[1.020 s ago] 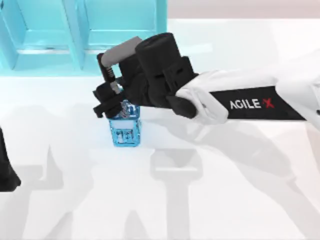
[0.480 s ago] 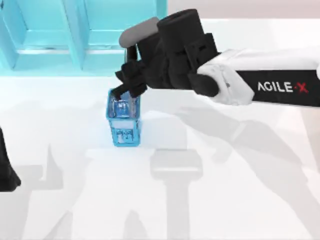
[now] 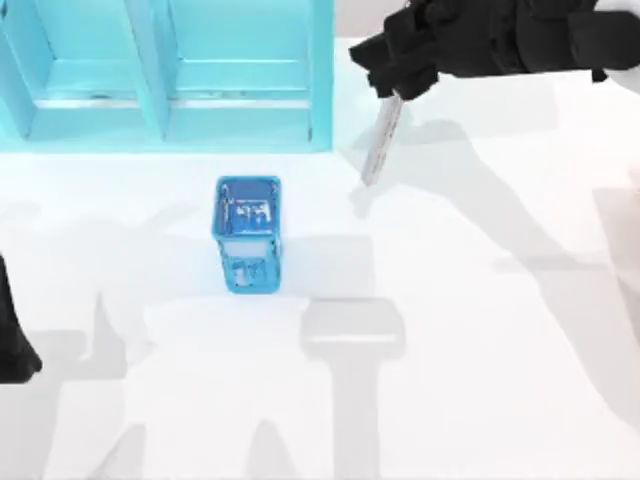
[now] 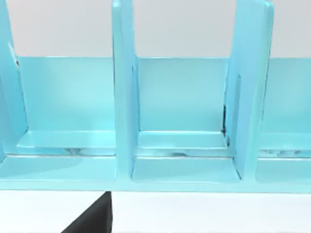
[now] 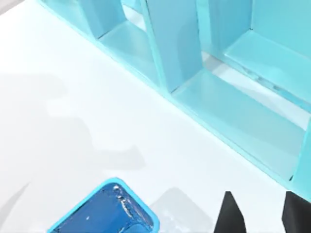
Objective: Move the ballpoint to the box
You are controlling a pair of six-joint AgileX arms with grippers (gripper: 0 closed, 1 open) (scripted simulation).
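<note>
The right gripper point(image 3: 392, 88) hung at the far edge of the top view, just right of the light blue box point(image 3: 322, 80), with its black fingers clamped on the dark cap end of the ballpoint point(image 3: 381, 140). The pen dangled below the fingers, tilted slightly, its thin silvery barrel pointing down toward the white table point(image 3: 480, 330) and casting a faint shadow there. It was clear of the small blue holder point(image 3: 247, 232), which stood upright on the table nearer the middle, well apart from the pen and a little in front of the box. The box was an open shelf-like unit divided by upright walls into compartments, and the pen hung outside its right end wall rather than over any compartment. In the right wrist view the two dark fingertips point(image 5: 229, 213) showed above the table, with the holder point(image 5: 104, 211) and the box's compartments point(image 5: 233, 111) beyond. The left arm point(image 3: 12, 335) sat parked at the table's left edge, its wrist camera facing the box's dividers point(image 4: 124, 97); whether the left gripper was open or closed, I could not tell
</note>
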